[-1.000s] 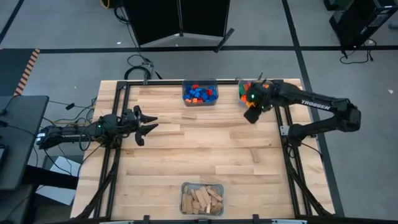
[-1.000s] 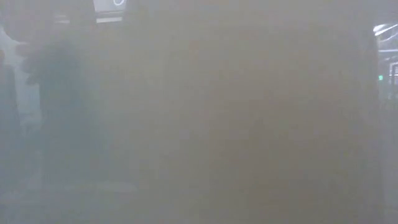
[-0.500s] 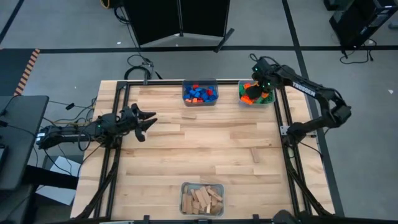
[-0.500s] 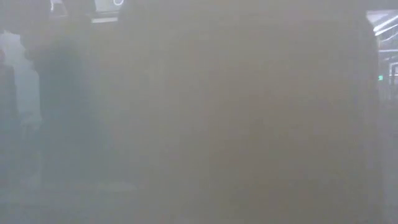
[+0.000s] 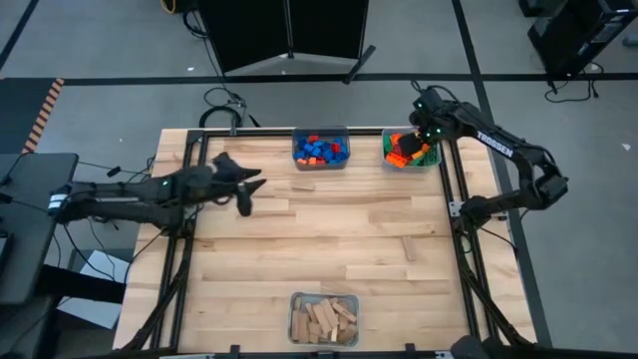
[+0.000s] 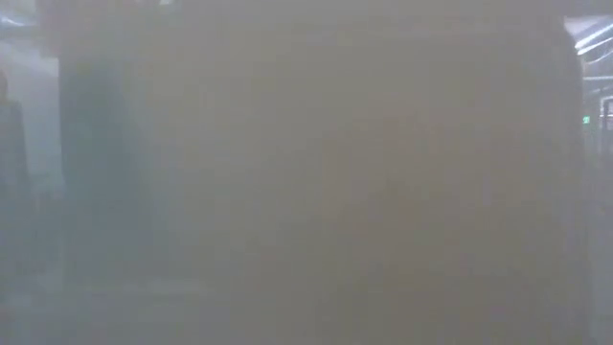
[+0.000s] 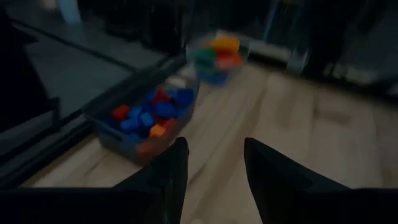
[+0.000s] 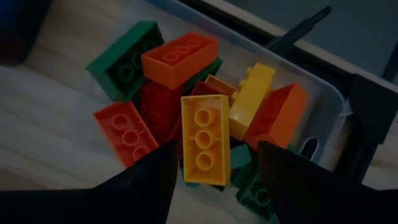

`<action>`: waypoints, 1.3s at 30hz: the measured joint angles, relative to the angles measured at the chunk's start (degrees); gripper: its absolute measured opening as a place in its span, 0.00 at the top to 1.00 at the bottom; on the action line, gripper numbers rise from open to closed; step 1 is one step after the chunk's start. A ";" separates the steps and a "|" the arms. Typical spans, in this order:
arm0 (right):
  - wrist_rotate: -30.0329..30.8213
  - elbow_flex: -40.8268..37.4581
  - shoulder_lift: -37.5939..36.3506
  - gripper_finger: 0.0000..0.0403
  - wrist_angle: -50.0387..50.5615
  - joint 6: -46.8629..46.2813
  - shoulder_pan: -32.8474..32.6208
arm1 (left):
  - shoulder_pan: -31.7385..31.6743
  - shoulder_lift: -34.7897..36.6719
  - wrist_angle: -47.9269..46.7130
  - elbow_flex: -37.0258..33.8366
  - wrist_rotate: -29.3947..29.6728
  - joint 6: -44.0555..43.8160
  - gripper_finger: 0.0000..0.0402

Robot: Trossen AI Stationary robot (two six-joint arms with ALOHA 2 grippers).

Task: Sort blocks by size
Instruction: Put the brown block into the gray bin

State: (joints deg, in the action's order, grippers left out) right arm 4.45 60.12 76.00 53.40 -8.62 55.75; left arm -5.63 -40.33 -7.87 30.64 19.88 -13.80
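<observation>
Large studded bricks [image 8: 199, 118] in orange, yellow, red and green lie heaped in a clear bin [image 5: 409, 150] at the table's far right. My right gripper [image 5: 423, 140] hovers over this bin, open and empty; its fingers stand above the heap in the right wrist view [image 8: 214, 171]. Small blue, red and orange bricks [image 5: 319, 151] fill a second clear bin [image 7: 146, 121] at the far middle. My left gripper [image 5: 249, 193] is open and empty above the table, left of that bin and pointing at it [image 7: 214, 158]. Tan wooden blocks [image 5: 324, 319] lie in a third bin at the near edge.
The metal frame rails [image 5: 187, 199] run along the table's left and right sides. Bare wood [image 5: 329, 229] lies between the three bins. The low view shows only haze.
My right gripper has gone from well above the table, near of the far right bin, toward the far edge, and now stands over that bin. My left gripper has gone toward the table's right and far edges, toward the bin of small bricks.
</observation>
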 joint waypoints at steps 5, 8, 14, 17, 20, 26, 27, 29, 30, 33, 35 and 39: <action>-1.12 0.00 -4.42 0.43 0.89 -0.36 -0.42 | 0.02 -13.93 -10.09 12.36 -4.82 7.94 0.59; -3.51 0.00 -7.17 0.43 1.28 -1.20 -0.89 | 0.02 -21.92 -14.60 18.44 -8.88 12.68 0.59; -4.57 0.00 -12.22 0.44 1.96 -3.44 -2.98 | 0.01 -34.83 -16.84 23.02 -12.36 21.94 0.59; -4.65 0.00 -14.13 0.44 2.62 -3.61 -4.30 | -0.01 -40.04 -16.84 23.10 -9.57 24.48 0.59; -4.68 0.00 -15.65 0.44 3.16 -3.64 -5.56 | -1.04 -44.23 -14.31 23.14 -6.48 25.46 0.59; -4.68 0.00 -16.91 0.44 3.76 -3.63 -7.37 | -5.97 -49.26 -10.25 23.17 -11.49 23.74 0.59; -4.68 0.00 -16.88 0.45 3.84 -3.56 -7.55 | -7.17 -49.79 -10.25 23.18 -13.20 22.63 0.59; -4.68 0.00 -16.77 0.45 3.90 -3.37 -7.85 | -9.57 -50.56 -10.31 23.18 -16.26 21.13 0.59; -4.68 0.00 -16.76 0.45 3.88 -3.35 -8.01 | -10.61 -50.86 -10.15 23.18 -17.27 20.92 0.59; -4.68 0.00 -16.76 0.45 3.87 -2.74 -8.13 | -13.18 -50.96 -9.37 23.22 -18.56 21.14 0.59; -4.66 0.00 -16.76 0.45 3.85 -2.12 -8.13 | -14.77 -50.96 -10.35 24.24 -20.15 21.40 0.59; -4.66 0.00 -16.74 0.45 3.73 -1.74 -8.11 | -17.61 -52.03 -12.90 27.34 -23.70 24.10 0.60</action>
State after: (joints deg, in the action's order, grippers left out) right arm -0.21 60.12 59.26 57.13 -10.36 47.64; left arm -23.24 -92.36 -20.77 57.98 -3.82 10.30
